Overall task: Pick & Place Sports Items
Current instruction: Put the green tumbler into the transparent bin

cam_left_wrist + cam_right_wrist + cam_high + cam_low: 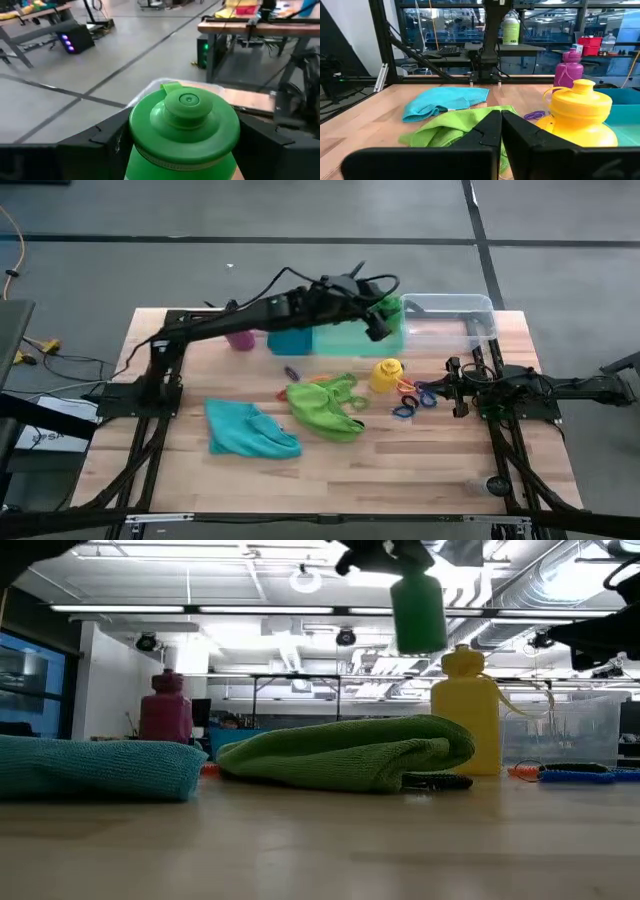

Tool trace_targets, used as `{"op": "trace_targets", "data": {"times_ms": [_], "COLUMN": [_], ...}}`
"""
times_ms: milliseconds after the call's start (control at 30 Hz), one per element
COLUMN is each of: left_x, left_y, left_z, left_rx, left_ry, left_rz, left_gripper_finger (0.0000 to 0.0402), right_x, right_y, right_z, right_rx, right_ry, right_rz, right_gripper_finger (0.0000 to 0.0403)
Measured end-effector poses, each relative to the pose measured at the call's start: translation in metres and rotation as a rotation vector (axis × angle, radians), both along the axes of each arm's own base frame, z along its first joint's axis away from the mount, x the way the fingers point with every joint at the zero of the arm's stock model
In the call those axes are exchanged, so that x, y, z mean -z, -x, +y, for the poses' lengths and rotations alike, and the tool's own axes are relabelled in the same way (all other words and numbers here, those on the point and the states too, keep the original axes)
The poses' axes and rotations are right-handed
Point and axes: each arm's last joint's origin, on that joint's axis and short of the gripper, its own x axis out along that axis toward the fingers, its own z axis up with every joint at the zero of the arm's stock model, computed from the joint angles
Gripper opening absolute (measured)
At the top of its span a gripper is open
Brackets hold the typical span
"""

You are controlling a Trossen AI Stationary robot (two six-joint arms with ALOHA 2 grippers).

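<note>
Left hand [385, 315] clamped on the green bottle [390, 308], fingers [100, 137] pressed to either side of its body just under the cap. Bottle held upright in the air, above the green bin [350, 338], well clear of the worktop [420, 470]; seen hanging high behind the yellow bottle in the low view [418, 610].

Right hand [458, 387] parked at the worktop's right side, just right of the yellow bottle [387, 375], fingers [485, 131] pressed flat together, holding nothing.

Relative to the yellow bottle, which stands upright near the worktop's middle:
- lime-green cloth [325, 406] crumpled just to its left, close beside its base;
- teal cloth [248, 430] farther left, beyond the lime-green one, bunched flat;
- coloured rings [412, 398] scattered just to its right, between it and the right hand; a few more small ones [300, 377] to its left, by the lime-green cloth's far edge;
- purple bottle [240, 338] upright well to its left and back, beside the blue bin [290, 342];
- clear bin [455, 320] behind and to its right, next to the green bin.
</note>
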Motion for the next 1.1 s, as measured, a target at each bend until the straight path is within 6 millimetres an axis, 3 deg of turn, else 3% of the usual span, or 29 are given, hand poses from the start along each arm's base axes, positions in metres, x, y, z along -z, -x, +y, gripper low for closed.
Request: {"op": "trace_targets", "data": {"times_ms": [533,1100], "left_x": [0.019,0.09], "left_y": [-0.037,-0.082], "left_z": [0.036,0.062], "left_rx": [0.023,0.038], "left_ry": [-0.036,0.01], "left_rz": [-0.187,-0.182], "left_gripper_finger": [0.0208,0.0208], "right_x": [0.0,0.0], "right_y": [0.0,0.0], "right_z": [0.0,0.0], "right_rx": [0.0,0.0], "right_ry": [0.0,0.0], "right_rz": [0.0,0.0], "right_gripper_finger": [0.0,0.0]}}
